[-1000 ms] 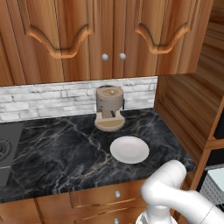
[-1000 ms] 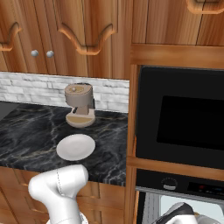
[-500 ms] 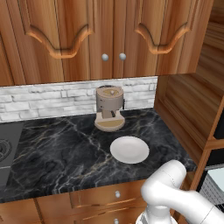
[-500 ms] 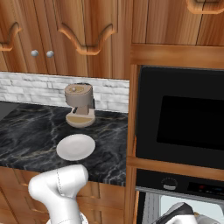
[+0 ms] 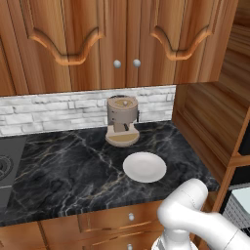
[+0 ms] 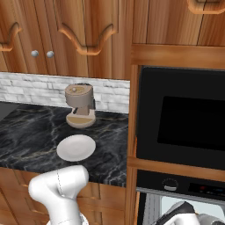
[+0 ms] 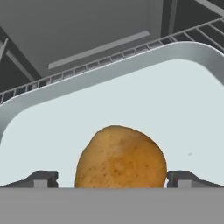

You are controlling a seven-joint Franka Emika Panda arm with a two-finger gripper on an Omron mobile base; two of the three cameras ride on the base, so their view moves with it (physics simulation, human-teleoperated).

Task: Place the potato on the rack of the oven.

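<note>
In the hand view the golden-brown potato (image 7: 120,159) lies low and close on a pale tray (image 7: 131,92) with a grey raised rim. The tray rests on the rack (image 7: 131,51), whose thin grey wires show behind it inside the dark cavity of the oven (image 7: 87,26). My gripper (image 7: 113,179) stands open around the potato. The left fingertip (image 7: 43,178) is a little apart from it and the right fingertip (image 7: 181,178) sits right at its edge. In the right base view the oven (image 6: 176,186) sits low in the brown wood column, with my arm reaching down into it.
A white plate (image 5: 144,166) and a tan coffee machine (image 5: 122,119) stand on the black marble counter (image 5: 63,171). A dark built-in appliance (image 6: 182,116) fills the wood column above the oven. Wood cabinets hang overhead.
</note>
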